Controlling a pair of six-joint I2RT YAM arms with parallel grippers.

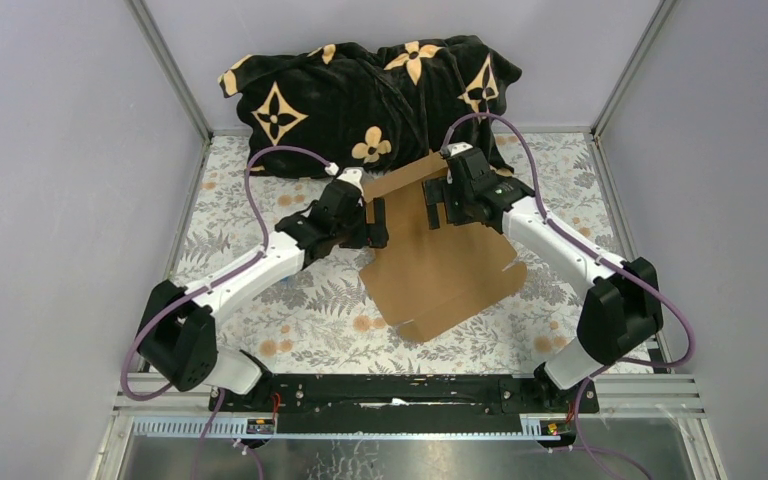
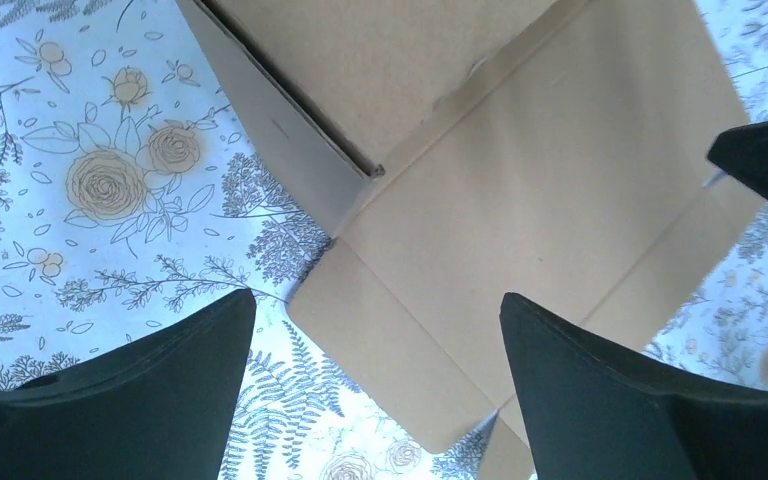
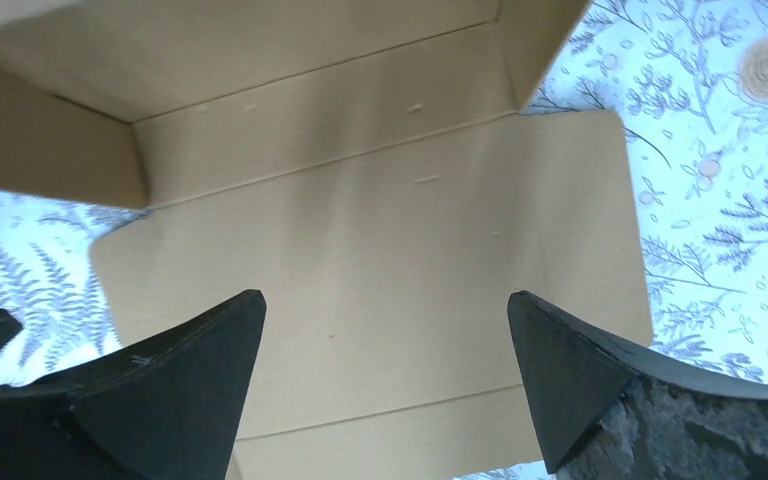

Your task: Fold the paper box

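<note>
The paper box (image 1: pixel 440 275) is lying in the middle of the flowered surface (image 1: pixel 260 300), most of it flat. Its far panel (image 1: pixel 410 178) is standing up near the black cushion (image 1: pixel 370 100) at the back.

The left tool (image 1: pixel 378 222) is hovering at the box's left far corner and the right tool (image 1: pixel 436 203) at the right far corner. Both are standing wide open and holding nothing. From the left wrist, the left tool (image 2: pixel 377 297) is looking down on a flat side flap (image 2: pixel 400 350) beside the raised wall. From the right wrist, the right tool (image 3: pixel 386 295) is hanging above the flat base (image 3: pixel 380 230), with short end flaps (image 3: pixel 50 150) turning up at the corners.

The step in hand seems to be bringing the side walls up against that far panel. To do it well:

- One tool should probably be pressing the base down just inside the crease while the other is sliding a finger under the flap's free edge.
- The lift should be following the scored line, so the board is bending there and not buckling mid-panel.
- Light cardboard is likely to skid on this smooth cloth, so pushing the sheet sideways is a risk.
- The corner flaps need tucking inside before the wall is closing on them.
</note>
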